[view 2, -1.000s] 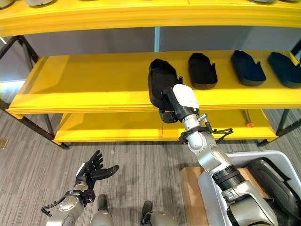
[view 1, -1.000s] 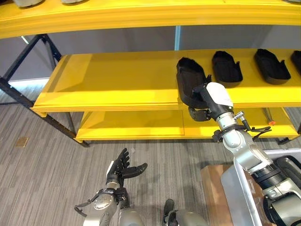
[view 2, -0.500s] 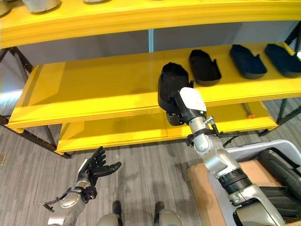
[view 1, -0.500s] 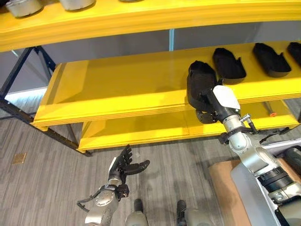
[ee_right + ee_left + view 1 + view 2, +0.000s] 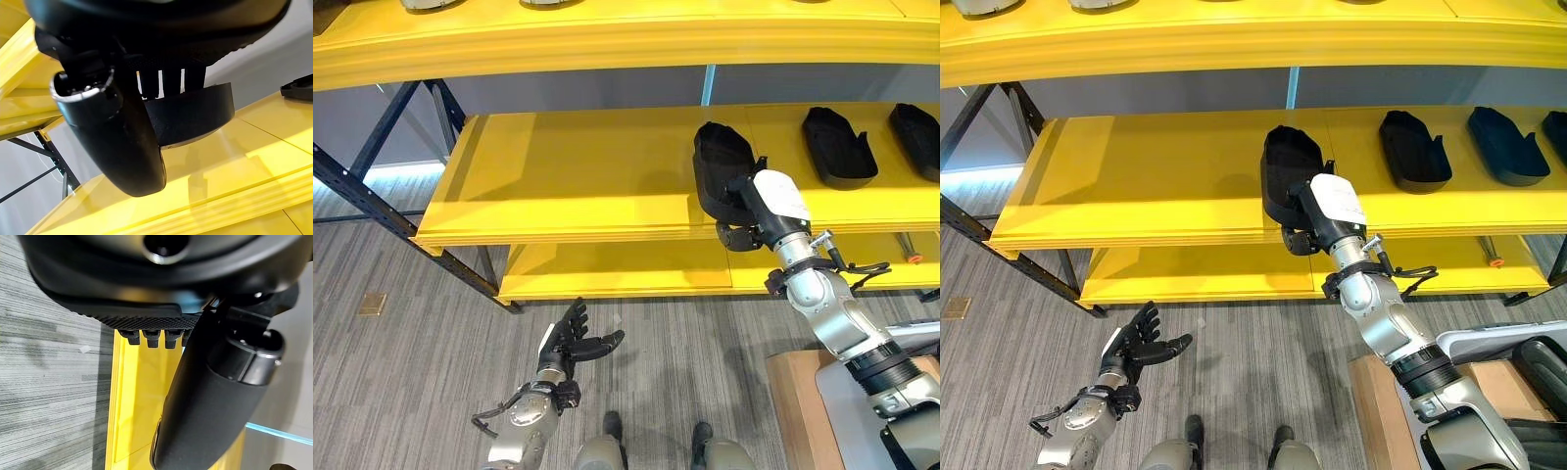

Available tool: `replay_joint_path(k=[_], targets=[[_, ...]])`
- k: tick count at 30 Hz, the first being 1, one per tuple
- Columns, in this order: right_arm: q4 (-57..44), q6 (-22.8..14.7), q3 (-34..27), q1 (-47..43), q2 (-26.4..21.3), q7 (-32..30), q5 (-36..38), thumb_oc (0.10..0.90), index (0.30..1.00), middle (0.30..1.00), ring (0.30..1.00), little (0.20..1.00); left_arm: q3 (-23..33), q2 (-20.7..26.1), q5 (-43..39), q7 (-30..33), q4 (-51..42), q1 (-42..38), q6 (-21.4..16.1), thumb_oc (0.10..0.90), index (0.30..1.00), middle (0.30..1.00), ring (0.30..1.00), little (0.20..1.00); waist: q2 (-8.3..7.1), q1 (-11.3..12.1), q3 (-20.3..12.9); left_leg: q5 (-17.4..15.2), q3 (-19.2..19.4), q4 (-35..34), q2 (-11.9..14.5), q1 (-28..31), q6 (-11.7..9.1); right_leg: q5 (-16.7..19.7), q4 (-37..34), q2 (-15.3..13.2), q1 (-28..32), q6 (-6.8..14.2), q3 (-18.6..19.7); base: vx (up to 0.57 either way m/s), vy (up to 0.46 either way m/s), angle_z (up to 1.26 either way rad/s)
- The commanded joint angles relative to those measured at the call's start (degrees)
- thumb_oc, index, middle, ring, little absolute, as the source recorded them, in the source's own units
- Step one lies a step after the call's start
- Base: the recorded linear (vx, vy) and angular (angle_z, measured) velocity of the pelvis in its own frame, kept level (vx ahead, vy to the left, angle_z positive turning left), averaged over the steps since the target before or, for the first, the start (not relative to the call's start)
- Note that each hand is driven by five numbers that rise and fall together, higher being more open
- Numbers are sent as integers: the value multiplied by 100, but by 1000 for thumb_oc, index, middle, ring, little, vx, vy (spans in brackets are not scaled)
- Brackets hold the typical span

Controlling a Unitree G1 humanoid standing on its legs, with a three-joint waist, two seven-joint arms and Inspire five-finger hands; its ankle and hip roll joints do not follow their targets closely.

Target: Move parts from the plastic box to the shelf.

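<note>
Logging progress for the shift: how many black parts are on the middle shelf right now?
3 in the right eye view: a fourth part is held above the shelf's front edge in the right hand, with the three in a row to its right. More may lie beyond the frame.

Yellow racking over grey plank flooring.
The floor runs under the yellow shelving; dark diagonal braces stand left, a grey wall behind.
</note>
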Motion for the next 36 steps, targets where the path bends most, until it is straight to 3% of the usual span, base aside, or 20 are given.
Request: replay_joint_path(k=[1,2,3,4,5,8,9,12,15,20,36], targets=[[-506,-416,-372,-939,-4,-329,-148,400,300,300,300,300,-12,614,172,-62,-779,-121,-419,900,1000,1000,1000,1000,-430,-22,-636,-804,-204,998,22,-402,86,1550,-668,-838,582,677,578,-31,168,34],[-464,-409,-367,-982,-5,-325,-127,400,300,300,300,300,-61,662,171,-73,-787,-177,-424,900,1000,1000,1000,1000,-391,-92,-539,-835,-243,1009,-3,-378,141,1859,-273,-800,384,642,775,-51,162,19],[-447,-401,-348,-1052,-10,-351,-116,400,300,300,300,300,-87,725,203,-59,-811,-226,-435,900,1000,1000,1000,1000,-354,-149,-482,-789,-272,946,-5,-358,168,1930,-158,-701,138,617,909,-8,144,12],[-277,-388,-236,-1290,-10,-355,-112,400,300,300,300,300,-44,777,218,-43,-800,-284,-484,900,1000,1000,1000,1000,-343,-184,-422,-851,-195,793,36,-169,173,1763,-390,-644,-283,589,775,18,83,15],[-251,-395,-212,-1323,-7,-364,-108,400,300,300,300,300,-33,770,217,-44,-795,-289,-486,900,1000,1000,1000,1000,-333,-189,-407,-857,-190,773,46,-141,167,1751,-390,-634,-266,585,775,82,0,3],[-115,-388,-119,-1635,-45,-337,-30,400,300,300,300,300,41,824,136,-8,-750,-366,-527,900,1000,1000,1000,1000,-423,-254,-307,-995,-142,798,122,43,72,1886,-1093,-820,-450,703,656,105,-117,-15],[-99,-394,-27,-1760,38,-295,18,400,300,300,300,300,100,818,98,72,-748,-339,-557,900,1000,1000,1000,1000,-486,-262,-223,-1146,-55,983,327,205,-64,1954,-1618,-1013,-544,800,422,130,-142,-26],[-145,-390,-116,-1482,-120,-182,-33,400,300,300,300,300,138,651,51,34,-684,-242,-560,900,1000,1000,1000,1000,-681,-220,-322,-1147,-124,1122,433,243,-190,1717,-1612,-847,-197,761,495,121,-166,-18],[-249,-438,-177,-1358,-207,-151,2,400,300,300,300,300,238,473,-26,37,-758,6,-511,900,1000,1000,1000,1000,-693,-203,-533,-1055,-232,937,662,430,-299,1503,-1483,-566,-25,692,398,158,-185,32],[-288,-482,-211,-1381,-333,-160,135,400,300,300,300,300,177,383,31,-58,-710,120,-418,900,1000,1000,1000,1000,-637,-225,-693,-860,-278,465,934,690,-396,1144,-1287,-331,99,599,313,124,-169,-1],[1,-446,415,-2529,-418,-123,203,400,300,300,300,300,121,552,-81,-105,-778,92,-439,900,1000,1000,1000,1000,-543,-61,-586,-692,-317,236,949,528,-478,1000,-908,-396,-210,547,194,17,-32,7]])
